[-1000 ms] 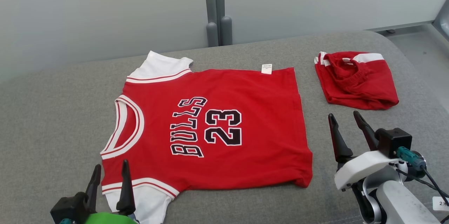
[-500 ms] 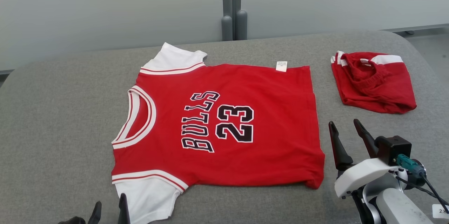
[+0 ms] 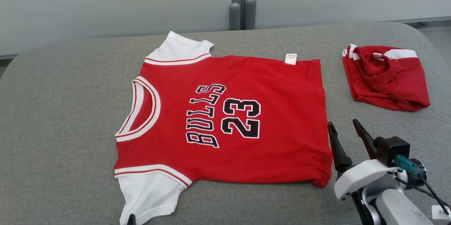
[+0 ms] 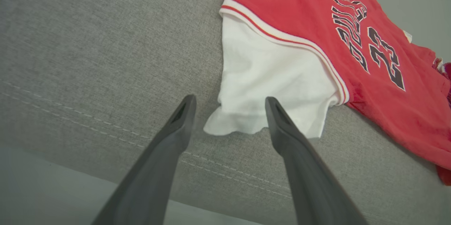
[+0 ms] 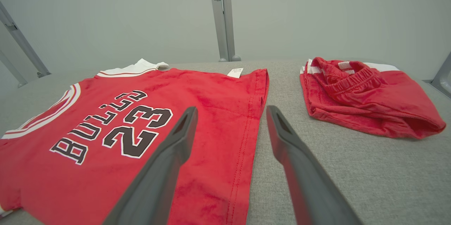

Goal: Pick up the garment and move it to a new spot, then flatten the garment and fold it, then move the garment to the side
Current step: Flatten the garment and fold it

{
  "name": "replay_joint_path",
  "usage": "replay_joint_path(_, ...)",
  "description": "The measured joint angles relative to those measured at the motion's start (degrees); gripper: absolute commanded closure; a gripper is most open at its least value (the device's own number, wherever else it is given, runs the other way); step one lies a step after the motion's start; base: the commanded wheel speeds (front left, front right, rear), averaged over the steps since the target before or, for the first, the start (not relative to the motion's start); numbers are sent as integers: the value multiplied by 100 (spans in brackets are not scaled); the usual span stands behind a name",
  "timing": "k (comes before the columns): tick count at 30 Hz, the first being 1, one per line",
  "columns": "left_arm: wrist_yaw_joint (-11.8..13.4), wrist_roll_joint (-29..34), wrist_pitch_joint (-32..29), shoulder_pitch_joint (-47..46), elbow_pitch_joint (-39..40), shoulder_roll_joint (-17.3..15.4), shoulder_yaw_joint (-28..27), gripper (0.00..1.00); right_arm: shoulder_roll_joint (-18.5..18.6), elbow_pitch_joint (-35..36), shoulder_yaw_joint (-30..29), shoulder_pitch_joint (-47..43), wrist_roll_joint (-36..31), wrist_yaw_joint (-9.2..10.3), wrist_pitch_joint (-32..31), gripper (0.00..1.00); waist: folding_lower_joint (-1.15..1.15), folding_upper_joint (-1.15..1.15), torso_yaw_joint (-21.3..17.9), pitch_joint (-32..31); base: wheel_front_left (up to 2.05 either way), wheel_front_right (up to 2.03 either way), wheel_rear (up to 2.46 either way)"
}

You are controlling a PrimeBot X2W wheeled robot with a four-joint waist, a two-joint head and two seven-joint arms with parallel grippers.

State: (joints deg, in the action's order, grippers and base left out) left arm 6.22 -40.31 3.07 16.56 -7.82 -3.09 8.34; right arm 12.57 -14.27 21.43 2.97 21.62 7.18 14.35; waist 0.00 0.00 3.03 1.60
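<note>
The garment (image 3: 225, 119) is a small red jersey lying spread flat and front up in the middle of the grey fabric-covered worktop (image 3: 63, 112), with its neck towards the robot's left and its hem towards the right. Across the chest it carries "BULLS" and "23" in black letters edged in white. The round neck opening is trimmed in white with thin red stripes, and the same trim runs where each short white sleeve joins the body. One sleeve (image 3: 181, 47) points to the far side and the other sleeve (image 3: 149, 195) reaches almost to the near edge. A small white label (image 3: 290, 58) sticks out from the far side seam near the hem, and the near hem corner is a little rumpled. To the right, well apart from the jersey, sits a folded pair of red shorts (image 3: 387, 80) with a white band and a gathered waistband on top. The right hand (image 3: 342, 123) stands wide and empty just beside the hem's near end. In the left wrist view the left hand (image 4: 229, 103) is also spread wide and empty, near the cuff of the near sleeve.
</note>
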Motion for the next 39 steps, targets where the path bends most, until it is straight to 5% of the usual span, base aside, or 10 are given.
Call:
replay_joint_path(7,-49,-263,-9,12,-91,3,-74,0,10,-3,9,12,-45,-2,0,0,0,0,-75,47,0,0,0)
replay_joint_path(18,-171,-489,-100,2,-142,4,5,100,18,-4,-19,15,-49,-2,0,0,0,0,-111,78,0,0,0)
replay_joint_path(33,-399,-522,432,-422,525,16,-83,100,-335,-543,-76,-444,693,-164,-224,0,0,0,-53,144,0,0,0)
replay_joint_path(39,-471,-522,519,-515,855,19,-42,100,-523,-670,-35,-638,975,-369,-365,0,0,0,-42,230,0,0,0)
